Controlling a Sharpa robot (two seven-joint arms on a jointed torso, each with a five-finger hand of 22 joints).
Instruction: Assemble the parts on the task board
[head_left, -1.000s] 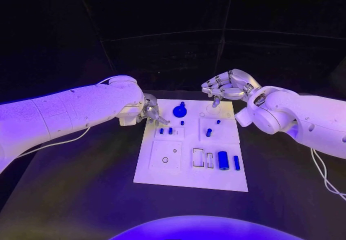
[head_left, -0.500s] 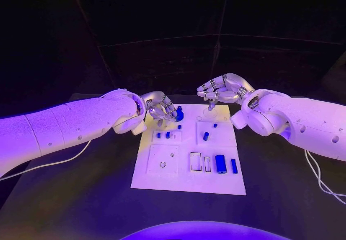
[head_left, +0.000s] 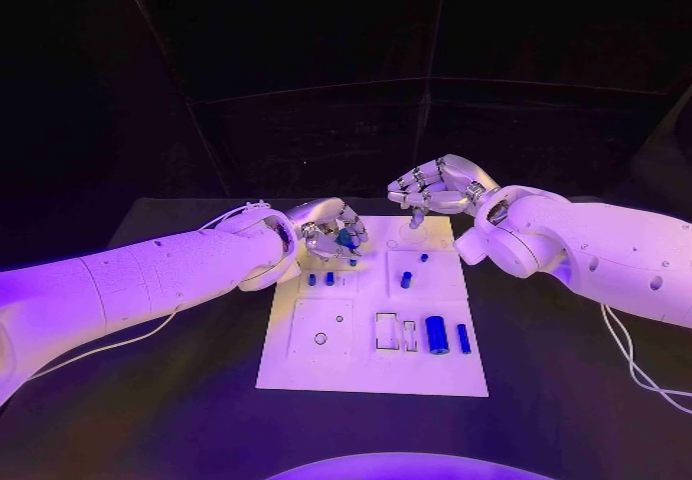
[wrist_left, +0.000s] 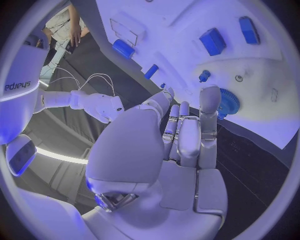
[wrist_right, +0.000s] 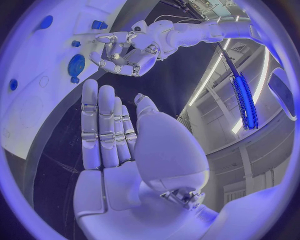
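**Both hands over far end of task board, nothing held**

The black desk (head_left: 173, 400) carries the white task board (head_left: 368, 365), lying flat between the two arms. The left hand (head_left: 329, 236) hovers over the board's far left corner, fingers loosely curled and apart, holding nothing. The right hand (head_left: 433, 186) hangs above the board's far edge, fingers bent, nothing in its grasp; the two hands are near each other but apart. A blue gear (wrist_left: 227, 104) sits on the board just beyond the left hand's fingertips (wrist_left: 210, 95). A blue cylinder (head_left: 436, 331) and a slimmer blue peg (head_left: 463, 339) lie side by side on the board's near half, well apart from both hands.
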